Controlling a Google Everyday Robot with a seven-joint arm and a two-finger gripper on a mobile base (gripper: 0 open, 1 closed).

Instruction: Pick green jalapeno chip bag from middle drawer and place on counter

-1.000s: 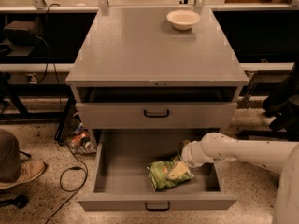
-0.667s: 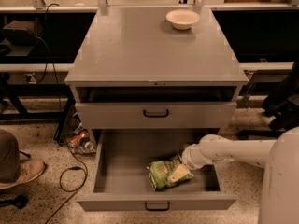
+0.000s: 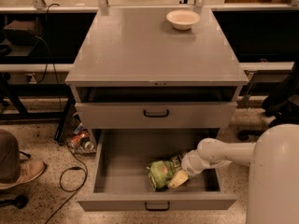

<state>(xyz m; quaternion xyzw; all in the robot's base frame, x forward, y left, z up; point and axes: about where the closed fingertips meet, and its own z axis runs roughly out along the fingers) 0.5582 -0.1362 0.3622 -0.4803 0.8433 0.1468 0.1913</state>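
Note:
The green jalapeno chip bag (image 3: 161, 173) lies crinkled on the floor of the open middle drawer (image 3: 121, 169), right of centre and near its front wall. My gripper (image 3: 179, 177) reaches into the drawer from the right on a white arm (image 3: 219, 154) and rests against the bag's right side. The counter (image 3: 140, 45) is the flat grey cabinet top above.
A cream bowl (image 3: 183, 18) stands at the counter's back right. The upper drawer (image 3: 156, 113) is pulled out slightly above the open one. A person's shoe (image 3: 23, 171), a cable and some litter (image 3: 80, 140) lie on the floor at the left. A large white arm part (image 3: 275, 176) fills the lower right.
The gripper has stayed at the bag's right side, and the bag has hardly moved. The white arm body has come further into view at the lower right.

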